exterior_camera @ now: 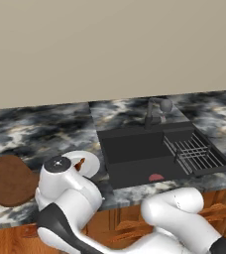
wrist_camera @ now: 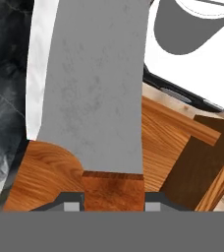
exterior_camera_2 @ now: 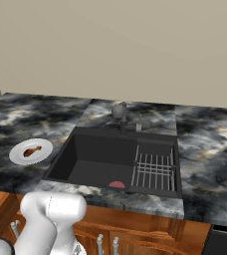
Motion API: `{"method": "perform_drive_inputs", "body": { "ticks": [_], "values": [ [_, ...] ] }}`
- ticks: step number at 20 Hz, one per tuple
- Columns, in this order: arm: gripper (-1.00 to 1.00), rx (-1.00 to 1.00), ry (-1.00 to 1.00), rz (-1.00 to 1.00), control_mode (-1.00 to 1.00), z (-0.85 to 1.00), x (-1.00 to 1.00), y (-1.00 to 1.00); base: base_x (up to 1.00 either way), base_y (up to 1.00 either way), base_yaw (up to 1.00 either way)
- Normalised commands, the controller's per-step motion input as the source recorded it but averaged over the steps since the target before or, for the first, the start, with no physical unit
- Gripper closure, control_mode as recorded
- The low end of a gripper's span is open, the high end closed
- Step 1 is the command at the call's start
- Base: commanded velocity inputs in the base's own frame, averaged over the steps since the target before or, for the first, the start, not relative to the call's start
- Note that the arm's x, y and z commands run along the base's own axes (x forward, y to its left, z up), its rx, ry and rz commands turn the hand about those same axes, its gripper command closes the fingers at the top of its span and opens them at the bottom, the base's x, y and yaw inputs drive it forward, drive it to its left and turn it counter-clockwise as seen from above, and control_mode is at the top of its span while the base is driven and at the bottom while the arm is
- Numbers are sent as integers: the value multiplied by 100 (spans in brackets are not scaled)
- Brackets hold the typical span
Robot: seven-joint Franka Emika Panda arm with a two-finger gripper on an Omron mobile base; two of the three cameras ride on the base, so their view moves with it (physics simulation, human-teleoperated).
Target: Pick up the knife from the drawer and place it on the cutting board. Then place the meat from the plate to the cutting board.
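The knife (wrist_camera: 97, 98) is held by its wooden handle between the closed jaws of the gripper (wrist_camera: 113, 203), blade pointing away.

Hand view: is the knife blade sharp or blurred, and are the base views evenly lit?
Hand view: the knife looms very close, its grey blade soft and grainy, its wooden handle between the tool tips. Left base view: flat, even light, no glare on the cutting board. Right base view: equally flat light; only soft shading inside the sink.

white arm (exterior_camera: 70, 198) folded low, tool (wrist_camera: 113, 202) fingers clamped on knife (wrist_camera: 97, 98) handle
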Motion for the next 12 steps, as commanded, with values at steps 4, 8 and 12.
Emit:
{"method": "perform_drive_inputs", "body": {
  "ticks": [4,8,12],
  "values": [
    [100,3,0,0,-100,25,30,-5,0,0,0],
    [100,4,0,0,-100,26,26,-9,0,0,0],
    [100,5,0,0,-100,23,24,-16,0,0,0]
  ]
}}
